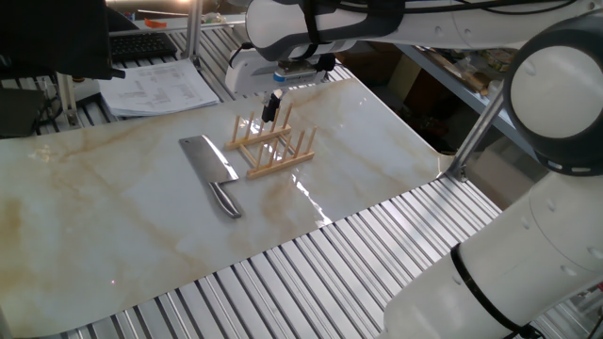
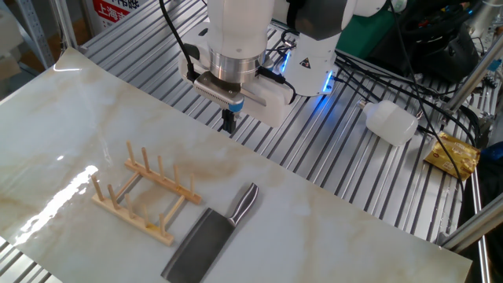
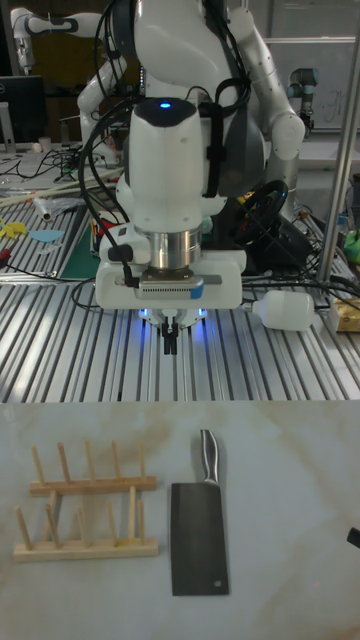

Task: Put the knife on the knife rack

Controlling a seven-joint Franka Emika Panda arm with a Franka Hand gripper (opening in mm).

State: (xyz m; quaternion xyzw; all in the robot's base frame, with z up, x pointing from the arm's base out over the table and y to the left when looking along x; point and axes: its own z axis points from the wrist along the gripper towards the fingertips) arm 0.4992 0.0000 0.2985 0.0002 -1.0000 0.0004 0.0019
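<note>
Gripper [image 3: 172, 346] hangs over the counter's [image 3: 280, 480] far edge, fingers clenched together on nothing; knife [image 3: 199, 530] lies flat beside the knife rack [image 3: 85, 518], well apart from them

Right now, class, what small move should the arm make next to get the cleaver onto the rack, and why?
Probably bring the end effector down over the knife's handle: the knife lies flat beside the knife rack, ungrasped, while the end effector hangs above the table, holding nothing.

Open marble-patterned tabletop [image 2: 330, 212] is lying all around the flat all-steel cleaver [image 2: 208, 237], with only the light-wood pegged rack [image 2: 141, 193] standing just beside its blade.
</note>
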